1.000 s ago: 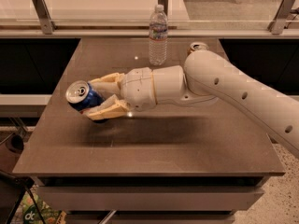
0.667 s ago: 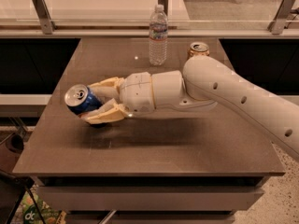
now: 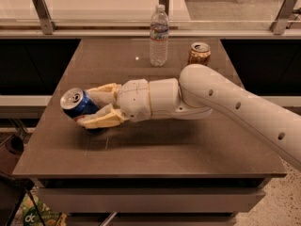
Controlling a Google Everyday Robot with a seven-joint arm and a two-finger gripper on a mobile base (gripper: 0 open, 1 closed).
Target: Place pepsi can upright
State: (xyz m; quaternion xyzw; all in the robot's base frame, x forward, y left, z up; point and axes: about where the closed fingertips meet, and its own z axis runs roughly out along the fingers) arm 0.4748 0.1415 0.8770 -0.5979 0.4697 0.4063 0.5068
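At left centre of the frame, low over the dark brown desk (image 3: pixel 188 149): cream two-finger gripper (image 3: pixel 88 107) pinching a small blue aluminium pepsi can (image 3: pixel 76 102), held sideways with the silver top toward the left edge. Not yet upright; wrist turn needed before setting down. Risk of slipping in the pinch during that turn, given smooth round metal. Risk of toppling and rolling off the near left edge if released tilted. Clear plastic water bottle (image 3: pixel 159 32) and gold can (image 3: pixel 199 53) well apart, upper centre.
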